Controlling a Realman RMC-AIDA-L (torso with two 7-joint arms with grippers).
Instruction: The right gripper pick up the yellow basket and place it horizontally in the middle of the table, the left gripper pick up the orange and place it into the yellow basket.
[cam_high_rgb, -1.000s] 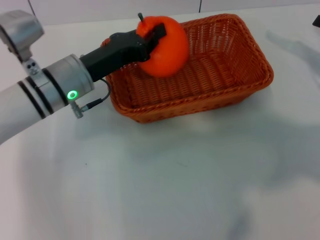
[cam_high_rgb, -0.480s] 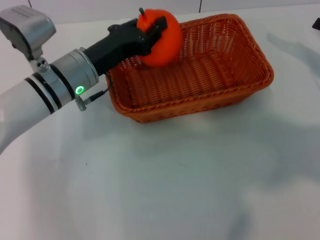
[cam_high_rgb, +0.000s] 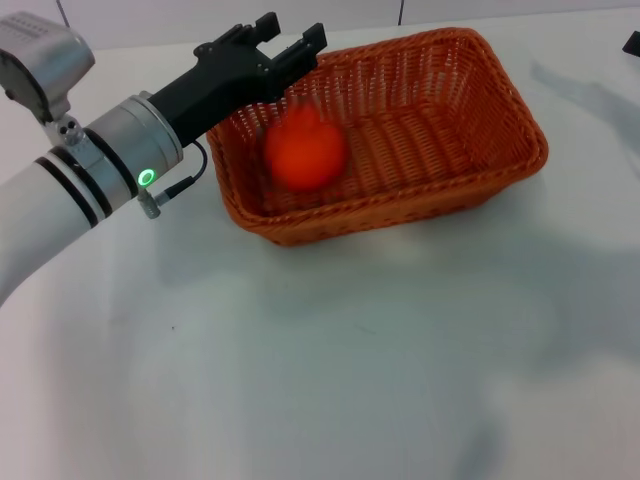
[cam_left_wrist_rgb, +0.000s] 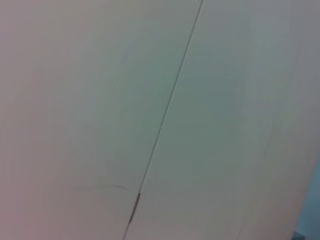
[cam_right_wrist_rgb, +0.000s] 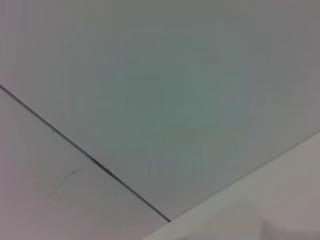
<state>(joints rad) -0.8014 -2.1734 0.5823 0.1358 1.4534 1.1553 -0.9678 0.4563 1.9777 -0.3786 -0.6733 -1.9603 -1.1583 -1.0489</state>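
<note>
Here the left claw hangs above the far left corner of the basket with its fingers apart and nothing between them. The orange is inside the basket, near its left end, and the basket stands on the white table.

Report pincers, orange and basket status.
Left pincer open above the woven orange-brown wicker basket. Round orange fruit inside it. Right pincer unseen. Nothing obstructing.
</note>
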